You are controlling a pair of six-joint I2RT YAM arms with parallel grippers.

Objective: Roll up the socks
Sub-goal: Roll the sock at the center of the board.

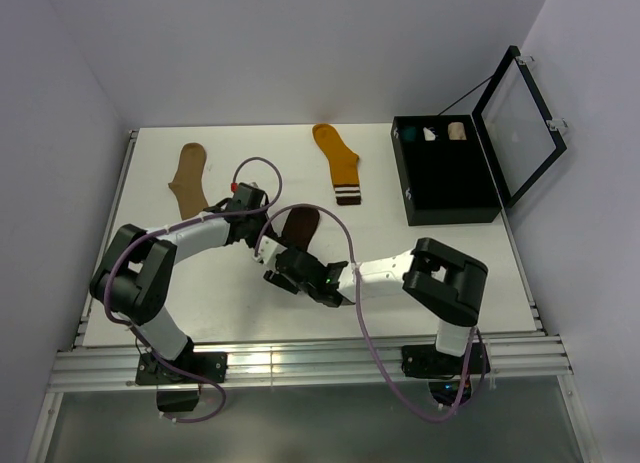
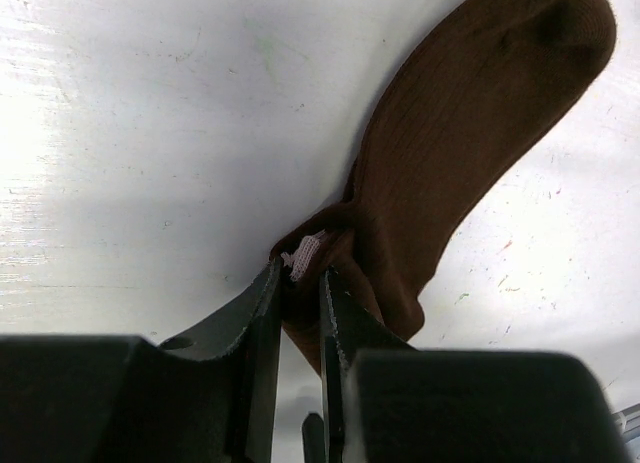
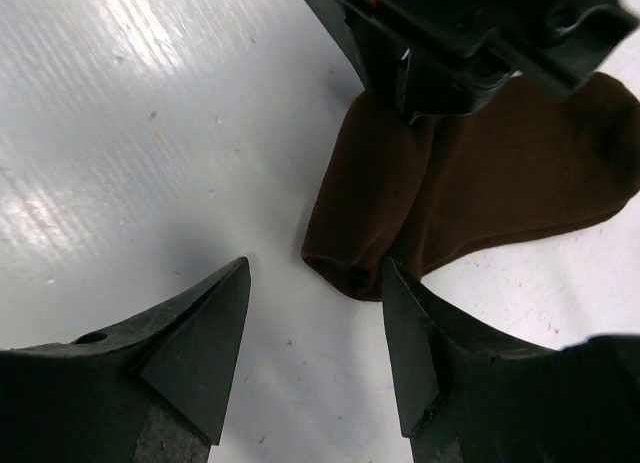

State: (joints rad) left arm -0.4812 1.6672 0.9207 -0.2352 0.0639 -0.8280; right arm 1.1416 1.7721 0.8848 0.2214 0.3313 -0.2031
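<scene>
The dark brown sock (image 2: 470,133) lies in the middle of the table, its lower end folded over. My left gripper (image 2: 298,273) is shut on that folded end, where a bit of white cuff (image 2: 305,251) shows between the fingers. My right gripper (image 3: 315,273) stands open just short of the folded brown sock (image 3: 400,193), whose fold sits by the right fingertip (image 3: 392,283). From above, the brown sock (image 1: 300,221) is partly hidden by the left gripper (image 1: 266,243) and right gripper (image 1: 284,271). A tan sock (image 1: 190,178) and a mustard-orange sock (image 1: 338,161) lie flat further back.
A black box (image 1: 450,208) with its lid (image 1: 518,123) open stands at the back right, with small fabric bundles (image 1: 432,133) along its far end. White walls close in the table at left and back. Both arms crowd the middle near the front.
</scene>
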